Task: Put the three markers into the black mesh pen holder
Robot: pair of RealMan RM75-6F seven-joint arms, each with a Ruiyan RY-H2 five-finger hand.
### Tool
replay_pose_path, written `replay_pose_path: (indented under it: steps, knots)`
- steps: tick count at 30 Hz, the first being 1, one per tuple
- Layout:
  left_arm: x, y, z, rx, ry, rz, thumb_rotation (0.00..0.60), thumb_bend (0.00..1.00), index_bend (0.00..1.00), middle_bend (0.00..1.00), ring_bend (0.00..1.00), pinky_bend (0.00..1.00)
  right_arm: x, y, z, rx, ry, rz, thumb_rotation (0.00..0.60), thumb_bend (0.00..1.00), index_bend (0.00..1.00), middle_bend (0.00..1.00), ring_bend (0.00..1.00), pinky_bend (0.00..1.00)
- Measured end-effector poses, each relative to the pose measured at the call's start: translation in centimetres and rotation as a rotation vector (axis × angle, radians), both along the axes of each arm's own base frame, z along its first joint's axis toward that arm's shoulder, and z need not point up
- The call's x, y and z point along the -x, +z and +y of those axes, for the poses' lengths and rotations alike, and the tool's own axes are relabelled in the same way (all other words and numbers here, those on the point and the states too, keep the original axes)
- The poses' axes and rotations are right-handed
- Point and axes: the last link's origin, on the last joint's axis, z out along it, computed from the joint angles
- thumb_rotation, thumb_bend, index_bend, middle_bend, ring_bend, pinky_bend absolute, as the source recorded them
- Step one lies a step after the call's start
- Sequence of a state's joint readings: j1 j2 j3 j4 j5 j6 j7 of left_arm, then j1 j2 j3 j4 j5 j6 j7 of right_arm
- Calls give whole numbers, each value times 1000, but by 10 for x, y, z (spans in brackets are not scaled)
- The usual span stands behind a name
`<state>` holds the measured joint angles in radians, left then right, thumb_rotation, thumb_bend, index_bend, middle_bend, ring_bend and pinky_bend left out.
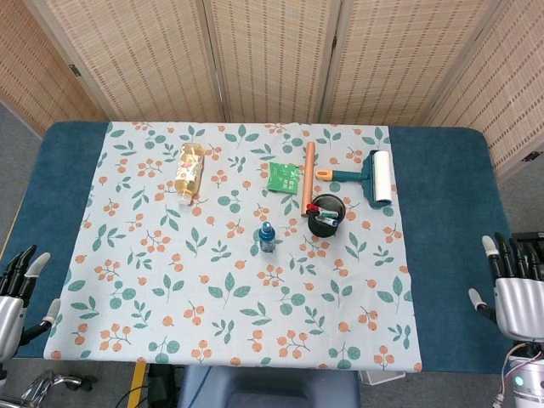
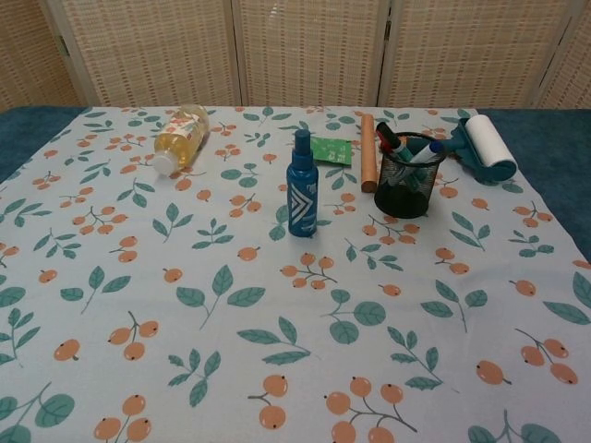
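Observation:
The black mesh pen holder (image 1: 325, 217) (image 2: 407, 178) stands upright right of the table's middle. Marker caps stick out of its top: a red one (image 2: 387, 136) and a blue one (image 2: 431, 149); I cannot count the markers inside. My right hand (image 1: 517, 293) hovers off the table's right edge near the lower corner of the head view, fingers spread and holding nothing. My left hand (image 1: 14, 299) sits at the lower left edge, fingers apart and empty. Neither hand shows in the chest view.
A blue spray bottle (image 2: 301, 185) stands left of the holder. A wooden rod (image 2: 367, 164) and a green packet (image 2: 331, 149) lie behind it. A lint roller (image 2: 484, 146) lies at the right, a drink bottle (image 2: 178, 137) at the far left.

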<state>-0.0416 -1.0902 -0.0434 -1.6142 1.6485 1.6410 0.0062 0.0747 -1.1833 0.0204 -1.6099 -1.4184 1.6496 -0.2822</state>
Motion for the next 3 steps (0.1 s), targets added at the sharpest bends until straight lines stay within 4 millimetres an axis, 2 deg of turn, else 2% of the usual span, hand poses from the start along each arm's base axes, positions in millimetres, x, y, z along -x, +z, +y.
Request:
replay_pose_path:
  steps: [3]
  knots:
    - [0,-1,0,8,1,-1,600,423,0,20,9,271,0,2,7,18,-2,-5,600,235,0,0,0,0]
